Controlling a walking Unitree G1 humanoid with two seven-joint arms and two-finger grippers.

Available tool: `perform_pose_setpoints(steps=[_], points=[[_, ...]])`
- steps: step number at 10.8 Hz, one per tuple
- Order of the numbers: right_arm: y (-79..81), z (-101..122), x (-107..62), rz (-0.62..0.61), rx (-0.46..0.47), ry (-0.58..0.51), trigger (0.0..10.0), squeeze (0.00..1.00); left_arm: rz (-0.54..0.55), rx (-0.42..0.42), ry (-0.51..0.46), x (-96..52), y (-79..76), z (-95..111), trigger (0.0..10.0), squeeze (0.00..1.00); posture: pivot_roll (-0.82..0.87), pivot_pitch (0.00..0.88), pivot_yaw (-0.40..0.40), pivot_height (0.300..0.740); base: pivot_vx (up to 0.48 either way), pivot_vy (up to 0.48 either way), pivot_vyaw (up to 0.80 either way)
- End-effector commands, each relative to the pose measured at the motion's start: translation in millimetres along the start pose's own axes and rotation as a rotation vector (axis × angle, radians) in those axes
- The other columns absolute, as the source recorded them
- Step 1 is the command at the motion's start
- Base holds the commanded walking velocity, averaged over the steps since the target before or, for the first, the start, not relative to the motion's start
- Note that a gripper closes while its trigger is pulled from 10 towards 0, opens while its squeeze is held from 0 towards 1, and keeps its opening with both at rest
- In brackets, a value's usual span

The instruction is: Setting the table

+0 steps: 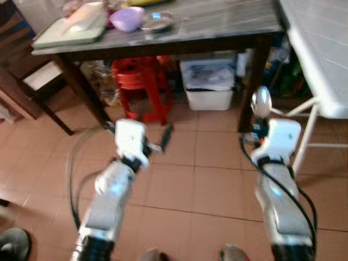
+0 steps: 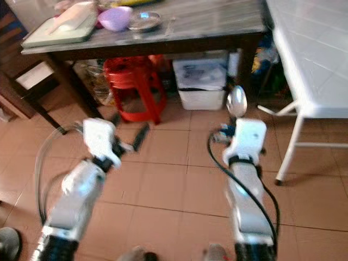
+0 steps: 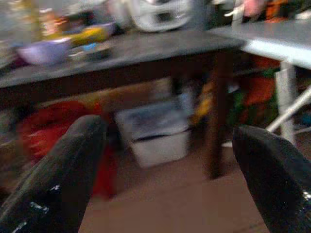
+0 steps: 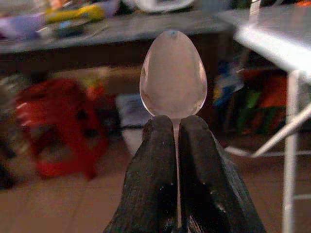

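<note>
**Spoon pinched level, pointing forward, in the right gripper, short of the dark table**

Spoon (image 4: 173, 77) bowl points straight forward out of the right gripper (image 4: 176, 127), whose two black fingers (image 4: 150, 170) are pressed together on its thin handle just below the bowl. The right wrist view shows that pinch plainly; from the head camera the same spoon appears as a small silver oval (image 1: 261, 101) just beyond the white wrist housing, with the fingers hidden behind it.

The left gripper (image 1: 160, 142) is held out over the tiled floor (image 1: 179, 185), one black finger (image 1: 167, 136) reaching forward. The left wrist view shows what the head views blur: both fingers (image 3: 58, 179) stand wide apart with nothing between them.

Ahead of both arms stands the dark table (image 1: 217, 24), well apart from the spoon. The head camera looks down on its top, where a purple bowl (image 1: 126, 18) sits beside a small metal dish (image 1: 157, 20) and a pale green tray (image 1: 70, 32) lies at the robot's left end. Both wrist cameras see the table edge-on and look beneath it to a red plastic stool (image 1: 142, 81) and a white bin (image 1: 209, 87). A white folding table (image 1: 321, 49) stands on the robot's right, near the spoon hand.
</note>
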State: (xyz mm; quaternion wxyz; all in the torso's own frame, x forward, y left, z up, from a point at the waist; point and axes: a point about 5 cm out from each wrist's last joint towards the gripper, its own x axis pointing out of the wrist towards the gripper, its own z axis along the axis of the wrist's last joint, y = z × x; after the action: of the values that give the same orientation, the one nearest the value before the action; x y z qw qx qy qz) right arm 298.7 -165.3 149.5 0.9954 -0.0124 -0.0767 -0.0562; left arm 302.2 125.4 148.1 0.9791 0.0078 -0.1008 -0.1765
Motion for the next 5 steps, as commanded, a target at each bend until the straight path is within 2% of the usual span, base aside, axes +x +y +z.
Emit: perform_pose_setpoints(steps=[1, 2, 3, 5], points=[[2.2, 7.1, -4.5, 0.025, -0.012, -0.037, 10.0, 0.0, 0.062, 0.014, 0.033, -8.2, 13.4, -7.3, 10.0, 0.0, -0.05, 0.188, 0.16, 0.74, 0.0, 0.465, 0.0], [-4.7, 3.3, -10.5, 0.015, -0.032, -0.024, 10.0, 0.0, 0.085, 0.008, 0.038, -12.4, 18.0, -8.9, 10.0, 0.0, -0.05, 0.188, 0.16, 0.74, 0.0, 0.416, 0.0], [-7.7, 1.2, -14.4, 0.01, -0.036, -0.014, 10.0, 0.0, 0.104, -0.005, 0.043, -14.3, 19.4, -10.6, 10.0, 0.0, -0.06, 0.189, 0.152, 0.74, 0.0, 0.0, 0.0], [-4.4, 3.4, -14.9, 0.025, -0.045, -0.022, 10.0, 0.0, 0.044, -0.003, 0.027, -15.6, 7.9, -10.0, 10.0, 0.0, -0.06, 0.189, 0.152, 0.74, 0.0, 0.0, 0.0]])
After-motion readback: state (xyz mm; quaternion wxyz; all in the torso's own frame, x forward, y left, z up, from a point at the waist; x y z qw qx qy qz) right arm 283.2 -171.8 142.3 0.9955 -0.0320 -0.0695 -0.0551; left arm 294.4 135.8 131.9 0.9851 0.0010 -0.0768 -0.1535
